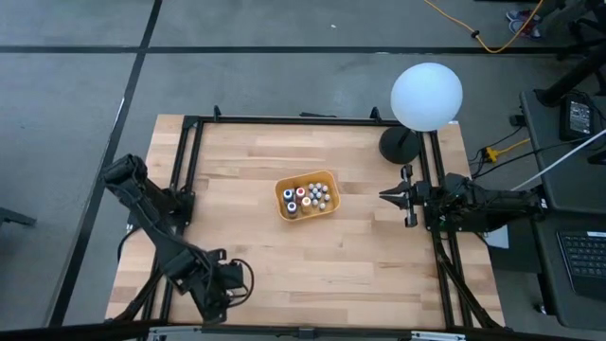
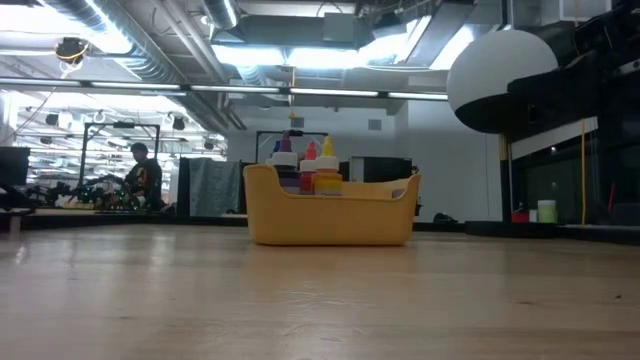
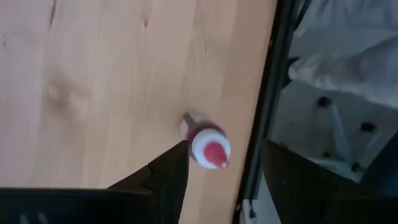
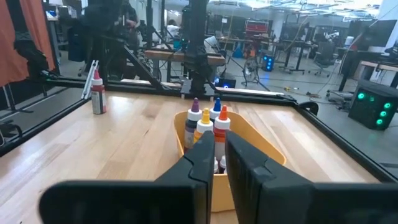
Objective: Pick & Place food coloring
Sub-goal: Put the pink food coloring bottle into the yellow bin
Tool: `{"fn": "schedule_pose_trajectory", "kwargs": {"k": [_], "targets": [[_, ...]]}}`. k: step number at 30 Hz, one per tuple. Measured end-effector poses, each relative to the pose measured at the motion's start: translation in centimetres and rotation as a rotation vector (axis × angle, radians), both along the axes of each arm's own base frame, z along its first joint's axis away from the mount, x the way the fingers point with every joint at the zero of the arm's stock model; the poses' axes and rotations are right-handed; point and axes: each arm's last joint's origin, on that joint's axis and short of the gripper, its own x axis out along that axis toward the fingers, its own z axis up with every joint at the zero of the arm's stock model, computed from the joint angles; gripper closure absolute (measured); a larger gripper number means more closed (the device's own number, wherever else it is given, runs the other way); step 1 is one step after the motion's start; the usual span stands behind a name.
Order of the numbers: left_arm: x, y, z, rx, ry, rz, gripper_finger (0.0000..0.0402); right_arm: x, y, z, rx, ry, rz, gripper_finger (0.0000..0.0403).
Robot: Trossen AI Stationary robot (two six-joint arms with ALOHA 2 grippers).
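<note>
Several tiny food coloring bottles stand upright in the orange-yellow tray at mid-table; in the low view their coloured caps rise above the tray's rim. One red-capped bottle stands alone on the wood near the table's near left corner, also seen in the right wrist view. My left gripper points down over it, open, a finger on either side. My right gripper hovers right of the tray, shut, pointing at it. My left gripper's one fingertip shows right beside the red-capped bottle's body, but I cannot tell whether it touches. The other finger stands apart from it. The bottle stands upright on the table.
A white globe lamp on a dark base stands at the table's far right corner. A black frame rail runs close beside the lone bottle. Bare wood lies all around the tray.
</note>
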Motion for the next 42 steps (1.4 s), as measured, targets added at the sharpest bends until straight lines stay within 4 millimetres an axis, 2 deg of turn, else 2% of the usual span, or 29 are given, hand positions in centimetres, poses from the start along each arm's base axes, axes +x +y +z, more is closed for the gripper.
{"fn": "schedule_pose_trajectory", "kwargs": {"k": [7, 13, 22, 27, 32, 38, 42], "targets": [[-1.3, -0.6, -1.8, 0.026, 0.03, -0.054, 0.018, 0.0, 0.0, 0.0, 0.0, 0.0, -0.001, 0.0359], [-1.4, -0.7, -3.8, 0.048, 0.009, -0.103, 0.0159, 0.0, 0.0, 0.0, 0.0, 0.001, -0.001, 0.0359], [-1.5, -0.3, -7.1, 0.024, -0.057, -0.143, 0.0157, 0.0, 0.0, 0.0, 0.0, 0.001, -0.001, 0.0359], [-1.4, 0.3, -8.1, 0.037, -0.054, -0.129, 0.0157, 0.0, 0.0, 0.0, 0.0, 0.0, -0.001, 0.0359], [-0.9, 0.8, -8.7, 0.014, -0.08, -0.104, 0.018, 0.0, 0.0, 0.0, 0.0, 0.0, -0.001, 0.0359], [0.3, 1.5, -8.5, 0.021, -0.131, -0.034, 0.026, 0.0, 0.0, 0.0, 0.0, 0.0, -0.001, 0.0359], [1.3, 2.4, -8.4, 0.022, -0.133, 0.028, 0.0264, 0.0, 0.0, 0.0, 0.0, 0.0, -0.001, 0.0359]]}}
